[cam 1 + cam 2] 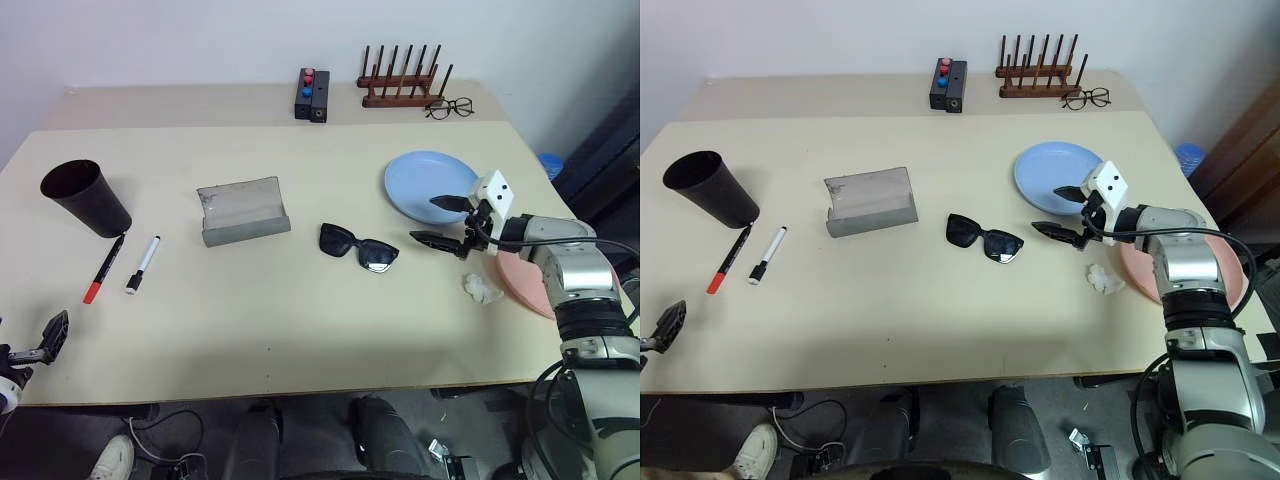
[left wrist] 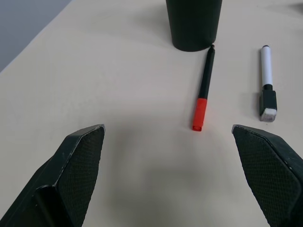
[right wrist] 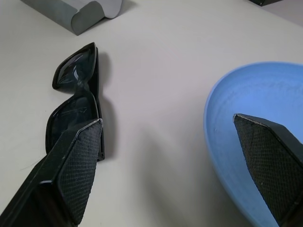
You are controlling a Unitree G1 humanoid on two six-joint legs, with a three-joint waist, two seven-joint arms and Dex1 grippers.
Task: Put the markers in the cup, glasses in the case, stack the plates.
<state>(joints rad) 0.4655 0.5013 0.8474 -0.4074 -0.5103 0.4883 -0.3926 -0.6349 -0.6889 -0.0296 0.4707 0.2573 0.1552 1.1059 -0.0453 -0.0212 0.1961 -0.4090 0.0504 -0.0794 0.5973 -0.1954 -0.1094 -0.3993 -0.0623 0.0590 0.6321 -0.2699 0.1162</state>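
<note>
Left eye view: the right pincer (image 1: 442,220), spread apart and empty, hovers between the sunglasses (image 1: 358,247) and the blue plate (image 1: 425,183); the left pincer (image 2: 180,156) gapes too.

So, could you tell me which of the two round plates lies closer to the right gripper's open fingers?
The light blue round plate: the right gripper hovers at its near edge, while the salmon pink round plate sits behind the arm.

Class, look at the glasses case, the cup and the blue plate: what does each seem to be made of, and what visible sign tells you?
Glasses case: likely grey felt or similar fabric; matte, soft-looking folded flap.
Cup: probably dark plastic; smooth, thin tapered wall with a faint sheen.
Blue plate: plastic or glazed ceramic, hard to say which; smooth, even colour, soft gloss.
</note>
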